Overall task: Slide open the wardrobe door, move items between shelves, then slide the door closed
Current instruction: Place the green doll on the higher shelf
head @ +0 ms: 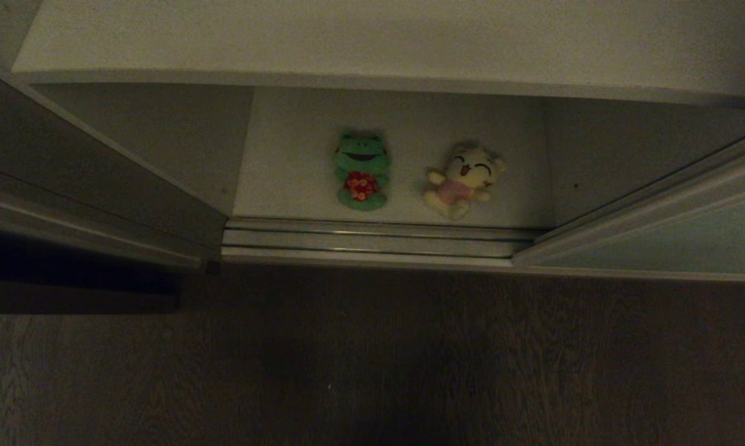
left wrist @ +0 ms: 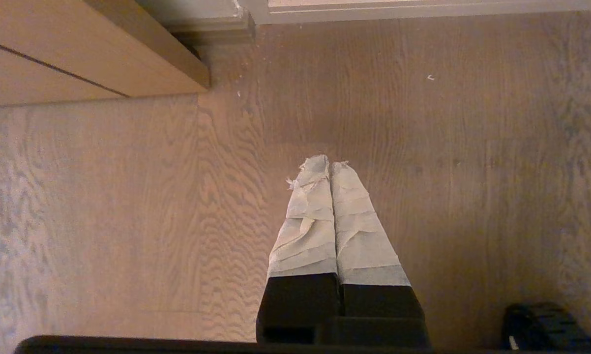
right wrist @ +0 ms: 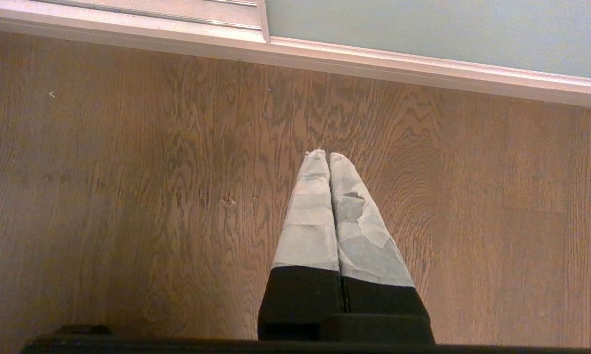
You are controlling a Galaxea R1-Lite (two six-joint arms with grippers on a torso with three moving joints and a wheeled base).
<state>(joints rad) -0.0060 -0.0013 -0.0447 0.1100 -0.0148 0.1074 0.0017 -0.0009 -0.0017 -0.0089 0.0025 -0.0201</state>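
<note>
Our left gripper [left wrist: 330,164] points down over the wooden floor [left wrist: 128,206], jaws pressed together, empty. Our right gripper [right wrist: 327,155] hangs likewise, closed on nothing.

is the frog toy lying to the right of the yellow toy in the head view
No, the green frog lies to the left of the yellow toy on the wardrobe's bottom board.

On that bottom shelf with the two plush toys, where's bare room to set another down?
Bare white bottom shelf board lies left of the green frog plush, up to the side wall. A narrower strip lies right of the cream-yellow plush. The gap between them is tight.
</note>
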